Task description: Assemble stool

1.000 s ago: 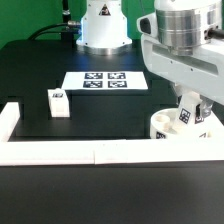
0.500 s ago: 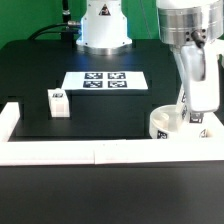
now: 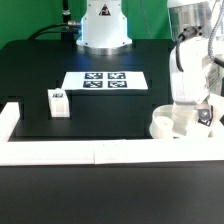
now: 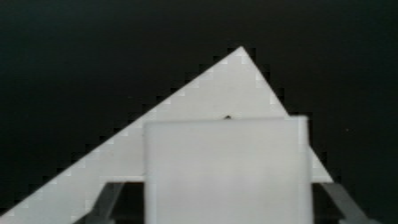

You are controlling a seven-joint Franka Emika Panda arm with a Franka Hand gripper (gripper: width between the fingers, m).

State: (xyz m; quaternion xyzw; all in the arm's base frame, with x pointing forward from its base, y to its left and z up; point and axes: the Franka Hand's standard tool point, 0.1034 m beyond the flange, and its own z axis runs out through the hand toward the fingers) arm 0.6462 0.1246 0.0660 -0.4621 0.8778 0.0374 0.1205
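The round white seat (image 3: 163,126) lies at the exterior view's right, against the front rail. My gripper (image 3: 190,108) stands straight above it. In the wrist view my gripper (image 4: 222,205) is shut on a white rectangular leg block (image 4: 222,160), with a dark finger (image 4: 114,202) pressed to each side. Behind the block a white triangular surface (image 4: 231,85) shows against the black table. In the exterior view my hand hides most of the held leg; a tagged white piece (image 3: 205,117) shows beside it over the seat. A second leg block (image 3: 58,102) stands alone at the left.
The marker board (image 3: 105,81) lies flat at the middle back. A long white border rail (image 3: 95,152) runs along the front and turns up the left side (image 3: 8,121). The robot's base (image 3: 103,25) stands behind the board.
My arm has swung towards the exterior view's right and the wrist has turned over the seat. The grip on the leg block is unchanged. The other leg block has not moved.
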